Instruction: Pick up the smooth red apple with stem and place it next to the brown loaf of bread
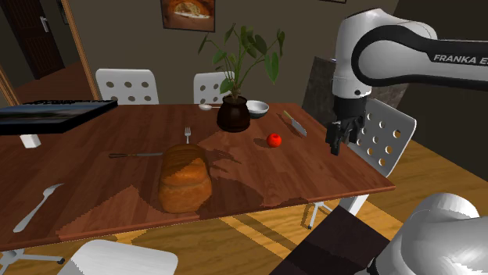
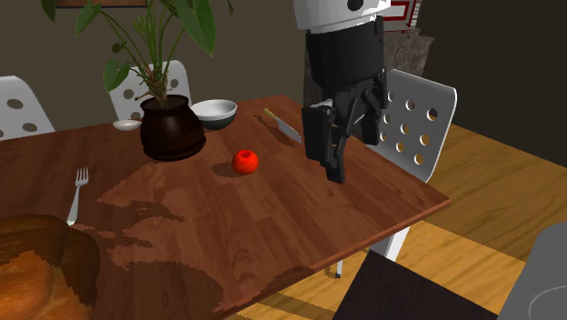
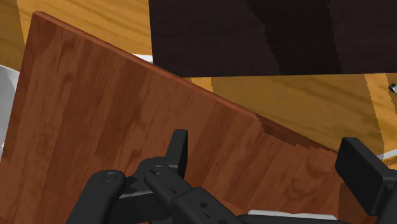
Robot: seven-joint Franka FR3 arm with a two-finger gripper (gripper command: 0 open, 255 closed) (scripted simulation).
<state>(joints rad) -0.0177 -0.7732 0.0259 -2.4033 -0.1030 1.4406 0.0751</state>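
red apple (image 1: 274, 140) resting on wooden table (image 1: 328, 168), near dark plant pot (image 1: 233, 115), well apart from brown loaf (image 1: 185, 181), black gripper (image 1: 338, 139) raised over table, clear of apple, fingers spread wide, holding nothing

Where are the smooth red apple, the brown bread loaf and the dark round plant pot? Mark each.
Smooth red apple (image 1: 274, 140), shoulder view, middle of its skin.
Brown bread loaf (image 1: 185, 180), shoulder view, middle of its crust.
Dark round plant pot (image 2: 173, 132), second exterior view, bulging side.
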